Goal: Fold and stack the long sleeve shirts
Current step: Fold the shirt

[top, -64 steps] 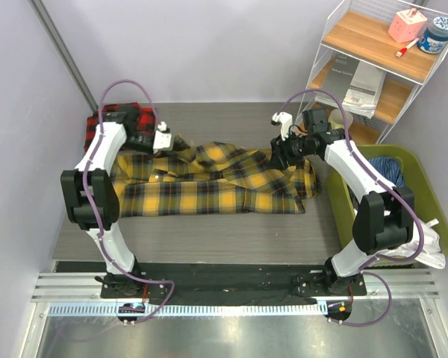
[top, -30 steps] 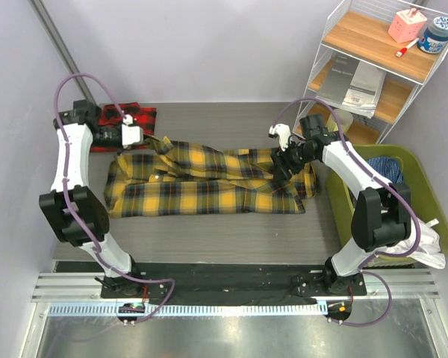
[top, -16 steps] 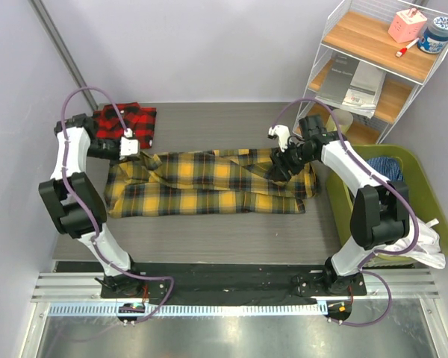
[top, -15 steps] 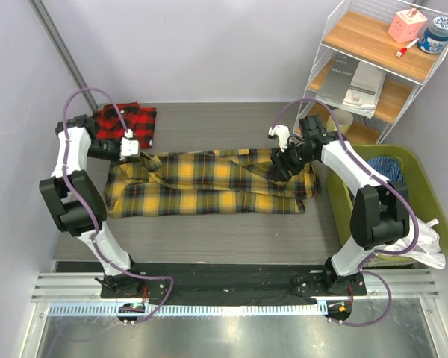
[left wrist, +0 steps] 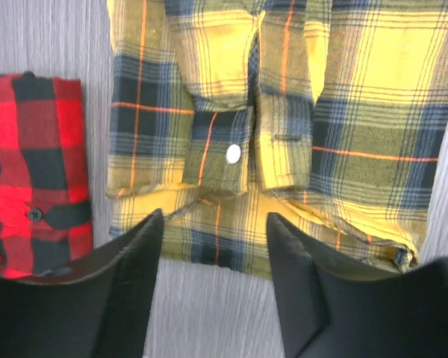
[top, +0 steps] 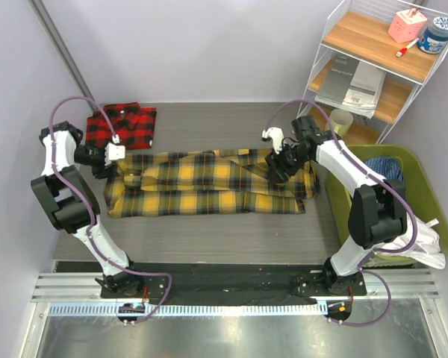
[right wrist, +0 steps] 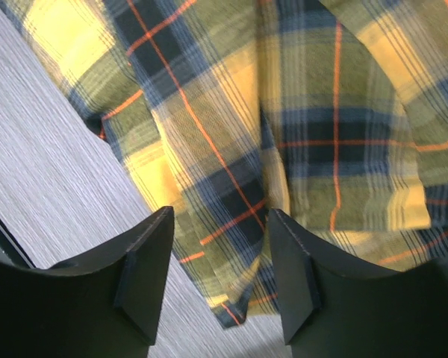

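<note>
The yellow-and-black long sleeve shirt (top: 209,183) lies as a long flat strip across the middle of the table, with a buttoned cuff (left wrist: 233,154) folded over its body. The red-and-black shirt (top: 123,127) sits folded at the back left, also in the left wrist view (left wrist: 30,194). My left gripper (top: 108,162) hovers at the yellow shirt's left end, open (left wrist: 215,216), with nothing between its fingers. My right gripper (top: 278,170) hangs open (right wrist: 221,212) over the yellow shirt (right wrist: 299,112) near its right end, above a hem corner, gripping nothing.
A white wire shelf (top: 373,60) with books and small items stands at the back right, a cup (top: 341,121) on its lowest shelf. A green basket (top: 414,168) holding clothes sits right of the table. The left wall runs close behind my left arm.
My left gripper has opened, let go of the yellow shirt and drawn left toward the wall. The shirt's left part now lies flat. The right gripper has barely moved.
</note>
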`<state>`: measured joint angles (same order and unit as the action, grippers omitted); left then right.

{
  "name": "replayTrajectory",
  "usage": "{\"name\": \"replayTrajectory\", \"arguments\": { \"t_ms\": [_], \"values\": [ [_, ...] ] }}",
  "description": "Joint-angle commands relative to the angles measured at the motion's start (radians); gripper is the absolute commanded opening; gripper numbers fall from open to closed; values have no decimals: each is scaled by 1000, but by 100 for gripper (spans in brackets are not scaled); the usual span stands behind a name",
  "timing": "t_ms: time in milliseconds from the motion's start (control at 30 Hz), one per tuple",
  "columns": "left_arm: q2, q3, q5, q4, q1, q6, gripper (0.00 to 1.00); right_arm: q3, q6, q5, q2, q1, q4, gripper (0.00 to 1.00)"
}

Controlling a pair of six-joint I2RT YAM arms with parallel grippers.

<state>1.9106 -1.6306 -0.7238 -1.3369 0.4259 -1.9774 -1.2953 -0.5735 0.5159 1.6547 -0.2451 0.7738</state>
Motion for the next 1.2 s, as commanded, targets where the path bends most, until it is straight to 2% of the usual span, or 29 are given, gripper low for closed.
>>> {"name": "replayTrajectory", "arguments": {
  "t_ms": [0,67,167,200,267,300,467,567,600,767,967,1000,1033,1133,1167],
  "values": [
    [-73,14,-29,-95,2,-16,60,-45,9,-30,19,-54,-1,57],
    [-93,52,-32,-12,-15,66,60,-50,26,-36,28,-83,-2,57],
    [-111,87,-36,-4,-55,121,59,-39,44,-63,51,-114,-8,56],
    [-113,101,-26,8,-93,191,59,-35,49,-91,74,-138,-16,56],
    [-117,167,49,144,-145,320,54,-29,54,-119,102,-157,-18,54],
    [-120,198,78,209,-169,457,54,-29,60,-125,123,-160,-21,54],
    [-107,378,252,401,-262,551,48,-30,69,-198,178,-163,-27,54],
    [-55,409,346,418,-265,569,41,-22,70,-240,214,-163,-30,53],
    [-44,419,406,404,-262,572,39,-21,70,-246,223,-164,-27,53],
    [-61,483,438,269,-220,436,33,-54,38,-261,277,-166,-7,52],
    [-186,615,445,232,-219,377,34,-192,-22,-258,344,-189,38,54],
    [-194,600,425,214,-208,393,36,-215,-20,-251,341,-188,79,54],
    [-206,575,341,156,-199,402,41,-238,-19,-223,330,-183,105,55],
    [-225,415,186,47,-184,466,49,-295,-14,-134,260,-143,195,59],
    [-229,329,91,-22,-185,471,51,-302,-14,-113,240,-129,212,60]
  ]
}}
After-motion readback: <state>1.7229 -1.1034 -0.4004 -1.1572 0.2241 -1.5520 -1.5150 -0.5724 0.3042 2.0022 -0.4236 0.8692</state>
